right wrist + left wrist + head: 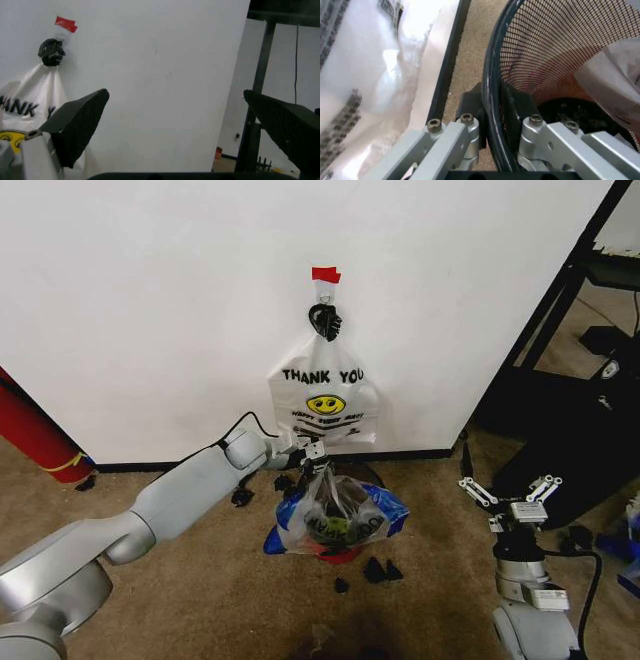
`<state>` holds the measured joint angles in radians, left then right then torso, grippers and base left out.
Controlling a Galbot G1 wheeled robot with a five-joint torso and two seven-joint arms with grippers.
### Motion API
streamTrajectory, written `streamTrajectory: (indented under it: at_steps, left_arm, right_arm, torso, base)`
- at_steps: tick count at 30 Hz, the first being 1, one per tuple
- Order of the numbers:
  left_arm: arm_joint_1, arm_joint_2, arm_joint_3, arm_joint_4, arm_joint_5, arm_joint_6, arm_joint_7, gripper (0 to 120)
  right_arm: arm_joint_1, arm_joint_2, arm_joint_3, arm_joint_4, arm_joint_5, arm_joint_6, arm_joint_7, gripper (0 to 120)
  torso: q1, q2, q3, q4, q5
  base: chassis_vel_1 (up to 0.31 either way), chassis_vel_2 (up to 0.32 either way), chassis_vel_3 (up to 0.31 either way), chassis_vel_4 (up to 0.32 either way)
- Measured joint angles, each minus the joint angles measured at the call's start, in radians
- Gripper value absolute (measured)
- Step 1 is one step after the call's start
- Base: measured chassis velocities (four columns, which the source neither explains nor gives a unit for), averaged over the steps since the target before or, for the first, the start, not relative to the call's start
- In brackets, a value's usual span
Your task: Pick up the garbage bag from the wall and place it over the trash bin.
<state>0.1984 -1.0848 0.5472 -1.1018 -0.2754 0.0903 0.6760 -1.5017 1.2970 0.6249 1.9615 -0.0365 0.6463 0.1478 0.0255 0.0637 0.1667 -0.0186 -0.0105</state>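
Now you see the garbage bag [335, 515], thin and translucent with blue patches on its rim, sitting over the trash bin [340, 552] on the carpet floor [200, 600], just below the wall [150, 300]. The bag bulges out around the bin, and only a red part of the bin under it and the dark back rim behind it show in the head view. In the left wrist view the bin [492, 93] is a black mesh basket with a red bottom, and a whitish fold of the bag [615, 75] lies inside it.

Your left gripper [315, 452] is at the 12 o'clock edge of the bag, between the bag and the wall. Its jaws stand narrow, one finger [467, 108] outside the bin's rim and one inside, clamped on that rim.

On the wall at 12 o'clock from the bin hangs an opaque white "THANK YOU" bag [322, 400] from a small hook [322, 295], with a red tape strip [325, 274] just above. Small black scraps [375, 572] lie on the floor at about 5 o'clock from the bin.

Your right gripper [510, 495] waits well apart at 3 o'clock, its jaws spread wide and holding nothing.
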Motion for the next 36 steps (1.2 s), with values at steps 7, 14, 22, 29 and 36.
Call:
streamTrajectory:
  at_steps: [7, 14, 22, 29, 36]
  left_arm:
    - [0.061, 0.077, -0.038, -0.075, -0.073, 0.115, -0.086, 10]
    - [0.163, 0.172, -0.120, -0.202, -0.230, 0.311, -0.232, 7]
    - [0.325, 0.244, -0.303, -0.400, -0.487, 0.540, -0.513, 4]
    - [0.511, 0.298, -0.487, -0.579, -0.663, 0.593, -0.741, 3]
    - [0.683, 0.329, -0.609, -0.778, -0.896, 0.595, -1.066, 3]
  right_arm:
    - [0.019, 0.000, -0.009, -0.013, 0.000, -0.003, 0.000, 100]
    - [0.048, 0.005, -0.050, -0.031, 0.000, -0.014, -0.007, 100]
    - [0.073, 0.010, -0.080, -0.041, -0.006, -0.020, -0.029, 100]
    - [0.098, 0.003, -0.098, -0.064, -0.007, -0.021, -0.048, 100]
    - [0.126, 0.005, -0.122, -0.098, -0.009, -0.021, -0.067, 100]
  torso:
    - [0.000, 0.000, 0.000, 0.0002, 0.0001]
    - [0.000, 0.000, 0.000, 0.0004, 0.0001]
    - [0.000, 0.000, 0.000, 0.0005, -0.0001]
    - [0.000, 0.000, 0.000, 0.0009, 0.0001]
    - [0.000, 0.000, 0.000, 0.0006, 0.0005]
  base:
    - [0.000, 0.000, 0.000, 0.000]
    - [0.000, 0.000, 0.000, 0.000]
    - [0.000, 0.000, 0.000, 0.000]
    - [0.000, 0.000, 0.000, 0.000]
    - [0.000, 0.000, 0.000, 0.000]
